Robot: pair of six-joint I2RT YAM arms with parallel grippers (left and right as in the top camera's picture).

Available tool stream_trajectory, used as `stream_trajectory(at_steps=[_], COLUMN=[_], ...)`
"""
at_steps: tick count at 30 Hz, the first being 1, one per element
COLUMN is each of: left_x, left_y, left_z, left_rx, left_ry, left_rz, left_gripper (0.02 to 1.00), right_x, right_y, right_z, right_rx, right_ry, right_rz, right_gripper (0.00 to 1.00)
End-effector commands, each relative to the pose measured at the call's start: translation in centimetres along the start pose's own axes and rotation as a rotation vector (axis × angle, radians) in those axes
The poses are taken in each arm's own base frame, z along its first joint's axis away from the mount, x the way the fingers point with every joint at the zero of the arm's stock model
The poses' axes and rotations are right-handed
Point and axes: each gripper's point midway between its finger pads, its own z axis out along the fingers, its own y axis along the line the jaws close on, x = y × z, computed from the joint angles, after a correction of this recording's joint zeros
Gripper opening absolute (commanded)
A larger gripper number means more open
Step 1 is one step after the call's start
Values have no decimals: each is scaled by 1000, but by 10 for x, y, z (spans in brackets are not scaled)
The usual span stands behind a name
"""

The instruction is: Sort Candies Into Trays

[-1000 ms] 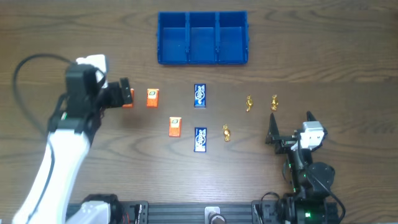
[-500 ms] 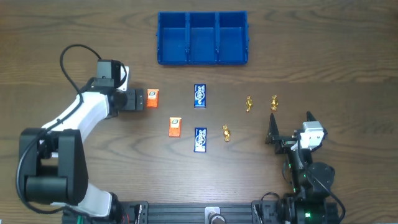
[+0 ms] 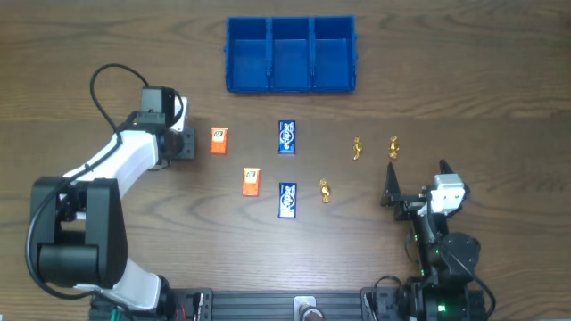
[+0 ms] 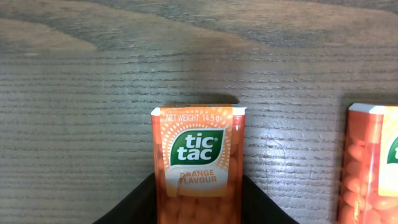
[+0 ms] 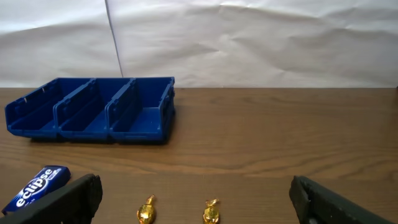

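Observation:
An orange candy box [image 4: 198, 155] lies flat on the wood between the fingers of my left gripper [image 4: 199, 190], which press on both of its long sides. A second orange box [image 4: 376, 165] [image 3: 219, 140] lies just beside it, to the right of the left gripper [image 3: 185, 144] in the top view. The third orange box [image 3: 252, 181] lies nearer the middle. Two blue packs [image 3: 286, 137] [image 3: 287, 200] and three gold candies [image 3: 356, 148] [image 3: 393, 147] [image 3: 325, 190] are spread to the right. My right gripper [image 3: 417, 178] [image 5: 194, 183] stands open and empty, near the gold candies [image 5: 147, 211].
The blue three-compartment tray [image 3: 291, 87] [image 5: 143, 132] stands at the back centre, and nothing shows inside it. Bare wood lies between it and the candies. A black cable loops above the left arm. A white backdrop closes off the far side.
The left arm has swung down from a raised pose to the table. Its gripper now covers the leftmost orange box in the top view and has drawn slightly right. The right arm has not moved.

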Motion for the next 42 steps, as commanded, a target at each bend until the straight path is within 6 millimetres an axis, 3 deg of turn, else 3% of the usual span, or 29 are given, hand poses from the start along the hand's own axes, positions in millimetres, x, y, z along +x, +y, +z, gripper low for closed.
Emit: stream_trajectory(at_steps=[1, 3, 7, 8, 10, 12, 15, 18, 21, 23, 25, 26, 28, 30, 31, 34, 36, 39, 42], left_x=[-9, -25, -114, -141, -184, -210, -233, -233, -226, -227, -229, -230, -232, -236, -231, -203, -164, -124, -83], left_y=[-2, -7, -37, -51, -77, -100, -130, -147, -150, -150, -152, -152, -154, -155, -152, -141, -129, -122, -112], left_z=[2, -11, -95, -121, -155, -158, -128, -78, -50, -44, -44, -44, -52, -104, -123, -155, -158, -133, -91], left_rx=[6, 17, 8, 11, 24, 50, 56, 46, 44, 43, 48, 52, 63, 86, 92, 98, 98, 81, 48], left_ry=[-14, -42, -240, -306, -396, -420, -365, -284, -242, -240, -251, -254, -265, -334, -354, -364, -343, -290, -199], left_rz=[-27, -67, -82, -73, -71, -62, -51, -53, -70, -71, -70, -71, -71, -50, -51, -49, -55, -43, -48], left_gripper=[310, 297, 248, 240, 242, 246, 259, 257, 246, 268, 316, 389, 722, 871, 897, 952, 967, 969, 967], right_x=[1, 1, 1, 1, 1, 1, 1, 1, 1, 1, 1, 1, 1, 1, 1, 1, 1, 1, 1], right_y=[-1, -2, -1, -1, -1, -1, -1, -1, -1, -1, -1, -1, -1, -1, -1, -2, -2, -1, -1], right_z=[0, 0, 0, 0, 0, 0, 0, 0, 0, 0, 0, 0, 0, 0, 0, 0, 0, 0, 0], right_rx=[6, 7, 6, 6, 6, 6, 6, 6, 6, 6, 6, 6, 6, 6, 6, 7, 7, 6, 6], right_ry=[0, -1, 0, 0, 0, -1, 0, -1, 0, -1, -1, 0, -1, 0, 0, 0, 0, -1, 0], right_rz=[-11, -11, -11, -11, -11, -11, -11, -11, -11, -11, -11, -11, -11, -11, -11, -11, -11, -11, -11], right_gripper=[998, 998, 998, 998, 998, 998, 998, 998, 998, 998, 998, 998, 998, 998, 998, 998, 998, 998, 998])
